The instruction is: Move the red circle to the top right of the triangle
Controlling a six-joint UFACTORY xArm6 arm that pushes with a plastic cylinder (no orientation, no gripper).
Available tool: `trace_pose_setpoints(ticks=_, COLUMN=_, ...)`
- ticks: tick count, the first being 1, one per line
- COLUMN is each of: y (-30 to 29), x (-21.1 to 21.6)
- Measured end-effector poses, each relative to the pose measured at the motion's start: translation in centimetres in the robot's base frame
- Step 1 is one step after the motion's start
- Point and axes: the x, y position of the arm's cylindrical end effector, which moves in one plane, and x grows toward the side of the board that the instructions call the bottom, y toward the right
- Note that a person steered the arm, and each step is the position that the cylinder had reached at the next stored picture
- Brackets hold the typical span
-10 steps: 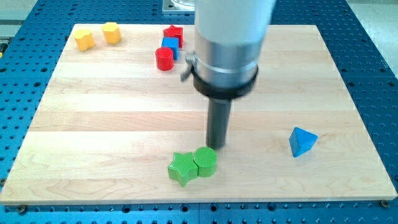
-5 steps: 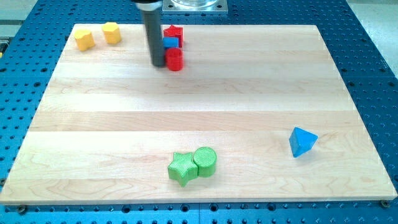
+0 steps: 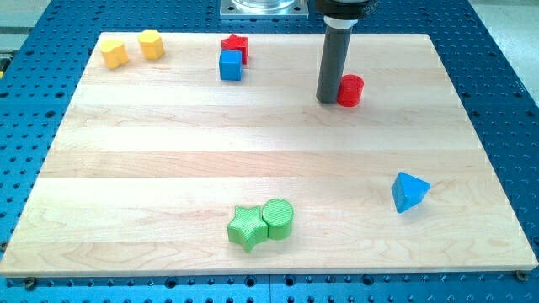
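The red circle (image 3: 350,90) stands upright in the board's upper right part. My tip (image 3: 328,100) touches its left side. The blue triangle (image 3: 408,192) lies near the right edge, well below and a little right of the red circle. The rod comes down from the view's top.
A blue cube (image 3: 230,65) and a red star (image 3: 235,45) sit at the top middle. Two yellow blocks (image 3: 114,53) (image 3: 151,44) are at the top left. A green star (image 3: 247,227) and a green circle (image 3: 278,218) touch near the bottom edge.
My tip went from the green blocks up to the red circle by the blue cube, then pushed it far to the right. The other blocks have not moved.
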Motion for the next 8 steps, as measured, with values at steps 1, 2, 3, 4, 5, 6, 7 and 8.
trace_pose_setpoints(ticks=1, y=0.0, x=0.0)
trace_pose_setpoints(ticks=2, y=0.0, x=0.0)
trace_pose_setpoints(ticks=3, y=0.0, x=0.0)
trace_pose_setpoints(ticks=4, y=-1.3, x=-0.4)
trace_pose_setpoints(ticks=5, y=-3.1, x=-2.6)
trace_pose_setpoints(ticks=6, y=-2.3, x=-4.5)
trace_pose_setpoints(ticks=7, y=0.7, x=-3.7)
trace_pose_setpoints(ticks=8, y=1.8, x=-0.9)
